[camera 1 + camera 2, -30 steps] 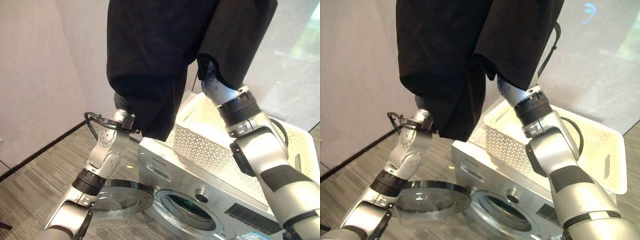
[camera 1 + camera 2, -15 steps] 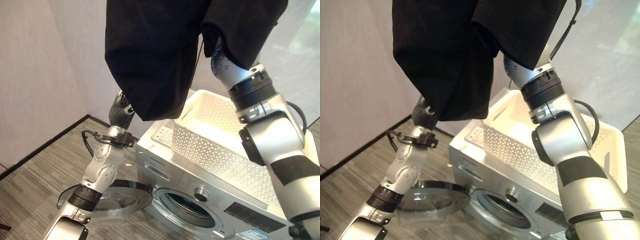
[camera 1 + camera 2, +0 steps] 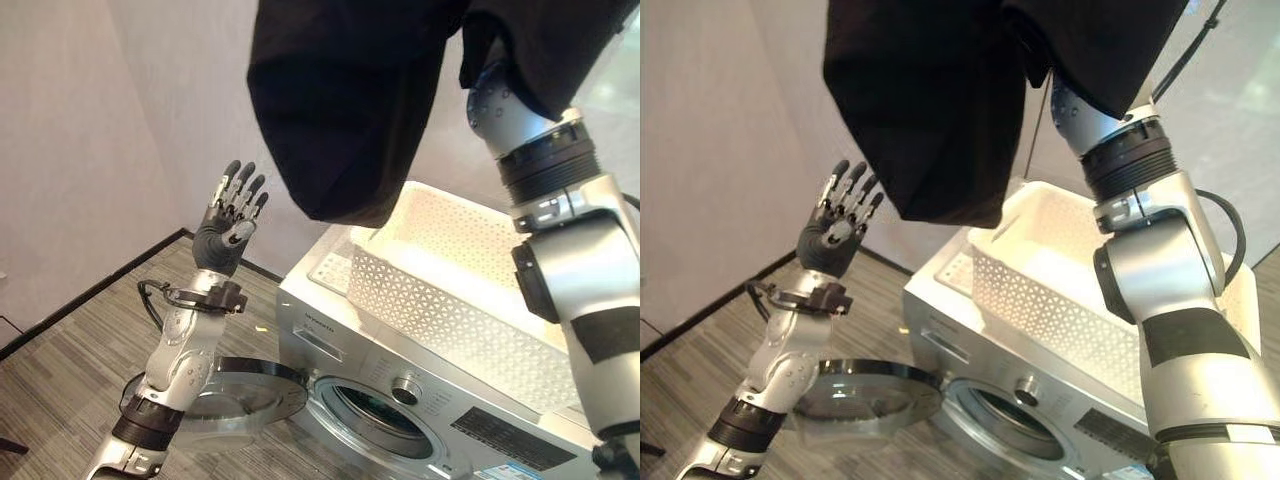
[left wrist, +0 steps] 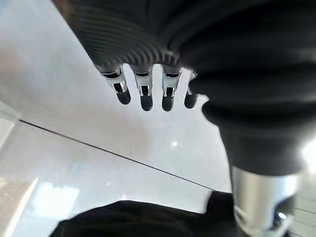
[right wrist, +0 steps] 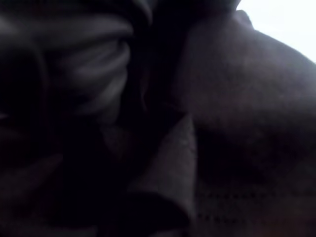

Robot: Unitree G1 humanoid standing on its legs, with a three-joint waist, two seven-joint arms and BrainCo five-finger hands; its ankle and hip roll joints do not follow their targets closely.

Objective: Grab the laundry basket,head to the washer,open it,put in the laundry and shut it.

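Black cloth, the laundry point(image 3: 350, 110), hangs high in front of you, bunched at the top of the head views and draping down above the basket. Your right arm reaches up into it from the right, and the cloth covers the right hand, so you cannot tell how its fingers are set; the right wrist view gives dark folds and nothing clearer. The garment seems lifted this high so its lower edge clears the basket rim before it is brought to the drum.

The white laundry basket point(image 3: 450, 290), with perforated walls, sits on top of the silver washer point(image 3: 970, 345). That probably keeps it within reach of both arms while the drum is loaded.

The washer door point(image 3: 235, 395), round and glass-fronted, stands swung open to your left, near your left forearm. The drum opening point(image 3: 375, 410) is exposed below the control panel, so the way in for the laundry is ready.

Your left hand point(image 3: 228, 222) is raised at the left, apart from the cloth and the basket, upright with its fingers point(image 4: 143, 96) straight and spread, holding nothing. It looks placed to help gather the hanging cloth, though that is only a judgement.

The laundry is not yet in the washer, and the door is not yet shut.
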